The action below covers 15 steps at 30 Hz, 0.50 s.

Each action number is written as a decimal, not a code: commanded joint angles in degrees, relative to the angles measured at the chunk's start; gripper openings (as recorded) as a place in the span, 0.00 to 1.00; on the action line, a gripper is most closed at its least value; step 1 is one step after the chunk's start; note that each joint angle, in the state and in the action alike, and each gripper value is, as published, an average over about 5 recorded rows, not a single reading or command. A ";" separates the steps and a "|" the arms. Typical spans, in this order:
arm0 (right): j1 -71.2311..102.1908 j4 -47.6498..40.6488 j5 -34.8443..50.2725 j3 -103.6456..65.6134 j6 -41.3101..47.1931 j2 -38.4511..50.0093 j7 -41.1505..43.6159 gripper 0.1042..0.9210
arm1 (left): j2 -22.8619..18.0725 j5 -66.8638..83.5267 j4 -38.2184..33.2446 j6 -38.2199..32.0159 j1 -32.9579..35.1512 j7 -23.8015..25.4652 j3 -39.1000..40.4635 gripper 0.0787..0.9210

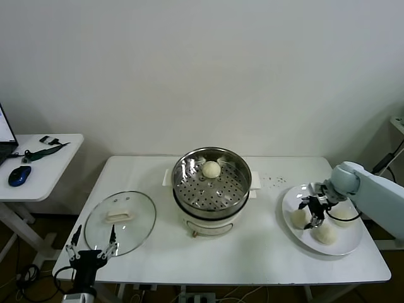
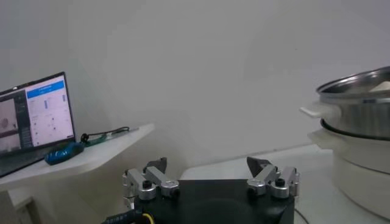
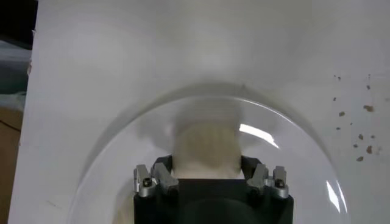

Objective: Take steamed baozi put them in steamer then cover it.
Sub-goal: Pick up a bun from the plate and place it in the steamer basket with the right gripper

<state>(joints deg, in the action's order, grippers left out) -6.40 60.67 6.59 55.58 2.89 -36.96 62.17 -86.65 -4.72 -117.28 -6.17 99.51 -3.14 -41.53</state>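
Note:
The steamer (image 1: 211, 203) stands mid-table, uncovered, with one baozi (image 1: 211, 169) on its perforated tray. Its cover (image 1: 120, 221), a glass lid with a white handle, lies flat on the table to the left. On the right, a white plate (image 1: 353, 243) holds two loose baozi (image 1: 298, 218) (image 1: 326, 234). My right gripper (image 1: 314, 211) hangs low over that plate, shut on another baozi (image 3: 206, 146) that fills the gap between its fingers. At the table's front left corner, by the cover, my left gripper (image 1: 95, 237) waits open and holds nothing.
A small side table (image 1: 47, 170) to the far left carries a blue mouse (image 1: 19, 175) and a laptop (image 2: 36, 115). Dark crumbs (image 1: 274, 181) dot the tabletop between steamer and plate. The steamer's wall (image 2: 359, 122) rises well to the right of the left gripper (image 2: 207, 163).

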 commanded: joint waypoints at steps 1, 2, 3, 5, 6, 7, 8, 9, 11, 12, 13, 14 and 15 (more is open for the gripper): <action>-15.64 0.43 7.88 9.65 -0.11 -0.12 0.06 0.74 | 0.16 0.11 -0.61 0.04 0.31 0.08 0.30 0.88; -19.32 0.27 9.99 12.63 -0.03 -0.79 0.18 0.74 | 0.19 0.11 -0.76 0.08 0.34 0.10 0.40 0.88; -22.68 0.12 12.04 15.26 0.09 -1.59 0.26 0.74 | 0.20 0.10 -0.93 0.14 0.35 0.13 0.51 0.88; -29.59 -0.15 16.73 20.43 0.68 -3.94 0.41 0.74 | 0.17 0.04 -1.25 0.27 0.27 0.18 0.81 0.88; -32.66 -0.26 18.99 22.53 1.04 -5.33 0.39 0.74 | 0.11 -0.03 -1.35 0.34 0.18 0.21 1.02 0.88; -35.40 -0.31 21.20 24.28 1.47 -6.86 0.34 0.73 | 0.05 -0.13 -1.40 0.37 0.06 0.23 1.25 0.88; -37.77 -0.29 23.41 26.02 1.99 -8.50 0.25 0.73 | -0.03 -0.23 -1.40 0.39 -0.07 0.24 1.50 0.88; -39.78 -0.19 25.41 27.36 2.46 -9.98 0.11 0.73 | -0.10 -0.31 -1.38 0.40 -0.19 0.24 1.75 0.88; -42.75 0.12 29.07 29.24 3.49 -12.95 -0.15 0.73 | -0.14 -0.40 -1.40 0.42 -0.38 0.23 2.20 0.88; -43.91 0.33 30.97 29.94 4.07 -14.42 -0.35 0.73 | -0.11 -0.41 -1.43 0.43 -0.41 0.23 2.39 0.88; -44.79 0.54 32.86 30.52 4.62 -15.88 -0.56 0.73 | -0.02 -0.40 -1.49 0.42 -0.40 0.22 2.53 0.88; -45.56 0.71 34.68 31.04 5.14 -17.45 -0.79 0.73 | 0.10 -0.41 -1.54 0.38 -0.36 0.24 2.64 0.88; -46.20 0.87 36.34 31.55 5.65 -18.97 -1.10 0.73 | 0.26 -0.40 -1.58 0.32 -0.28 0.26 2.70 0.88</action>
<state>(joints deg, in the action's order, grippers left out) -38.06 61.43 29.45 77.31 6.53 -47.77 61.36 -86.77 -4.97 -118.47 -5.84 99.17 -2.93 -39.68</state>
